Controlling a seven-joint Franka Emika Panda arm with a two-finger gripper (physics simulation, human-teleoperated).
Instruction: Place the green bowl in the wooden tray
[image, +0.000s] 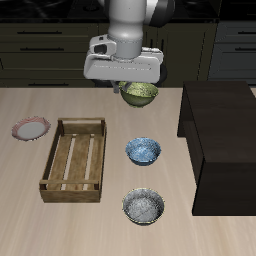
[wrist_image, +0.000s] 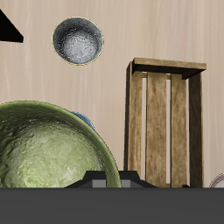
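Over the pale worktop (image: 100, 225) our gripper (image: 137, 88) holds the green bowl (image: 140, 95) aloft behind the blue bowl (image: 143, 151), apart from the tray (image: 52, 160)

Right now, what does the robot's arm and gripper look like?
The arm is a smooth pale grey cylinder. Below it sits the gripper, a wide whitish-grey block with rounded edges and a small dark detail. No cables or markings are visible. In the wrist view its body is dark grey.
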